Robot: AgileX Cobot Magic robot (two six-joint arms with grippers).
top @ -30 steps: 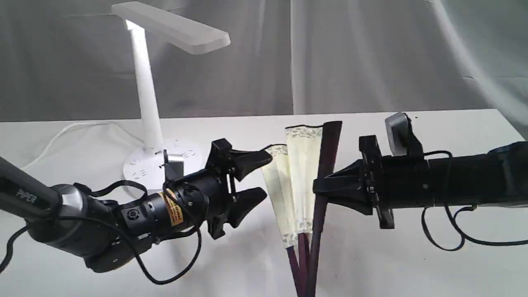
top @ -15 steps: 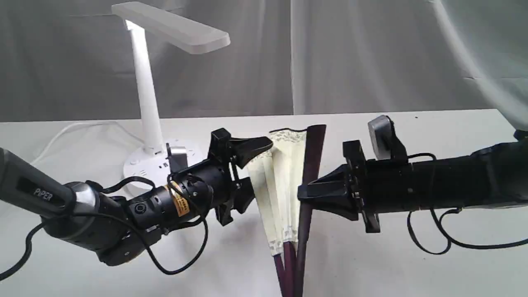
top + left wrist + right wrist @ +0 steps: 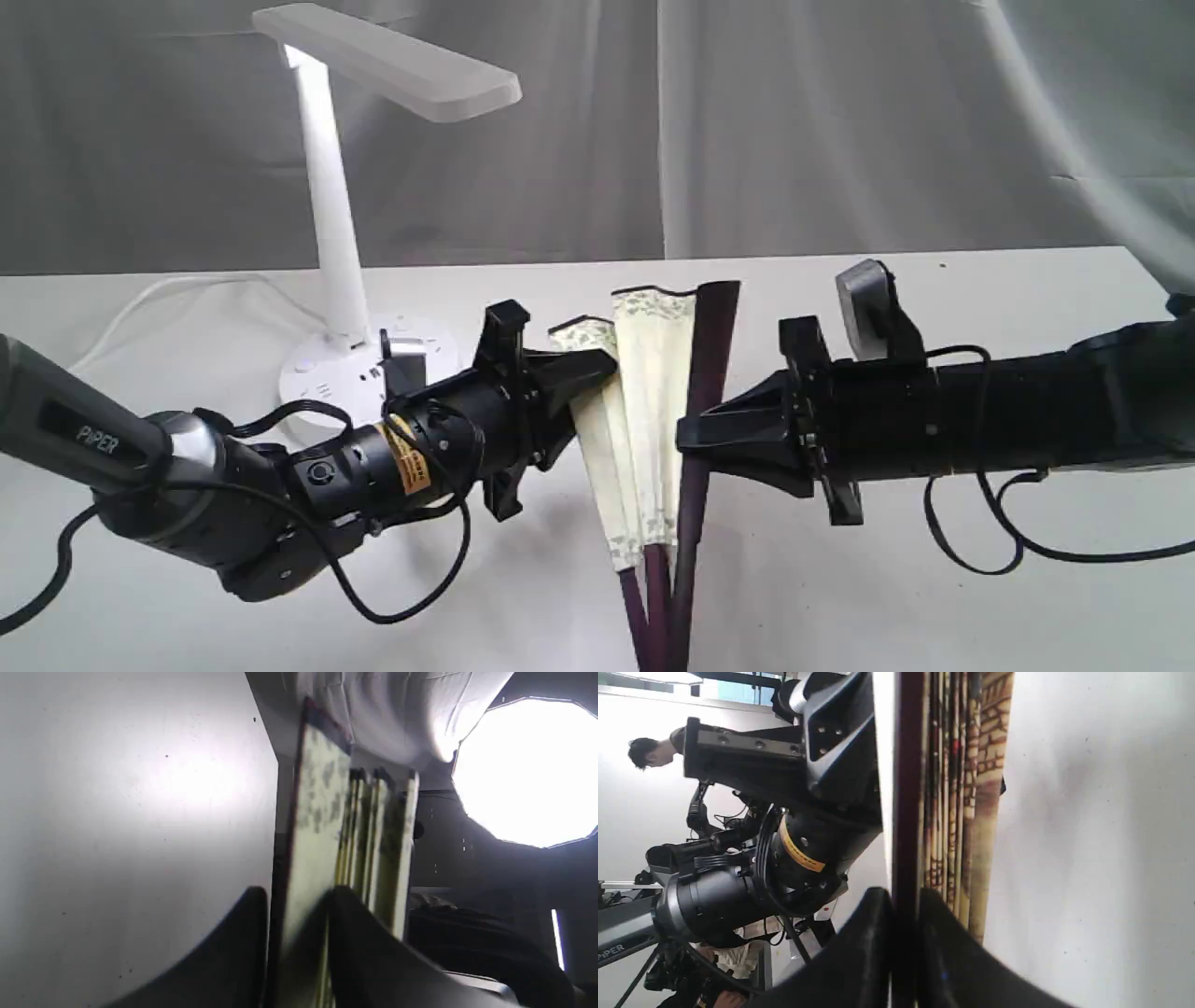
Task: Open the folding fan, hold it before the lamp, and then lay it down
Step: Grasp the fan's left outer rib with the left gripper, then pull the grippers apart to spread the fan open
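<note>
Over the last half second the left gripper (image 3: 583, 378) has been bringing its jaws together, and they now close in on the leftmost fold of the folding fan (image 3: 653, 373), which stands slightly apart from the other pleats. The right gripper (image 3: 688, 435) is clamped on the fan's dark maroon right-hand edge. Between the two, the fan stands nearly upright and partly spread over the middle of the worktop (image 3: 840, 607), toward its front edge. Its pivot end runs out of the picture below. The lamp (image 3: 331, 233) stands toward the worktop's back left, behind the left arm and apart from the fan.
</note>
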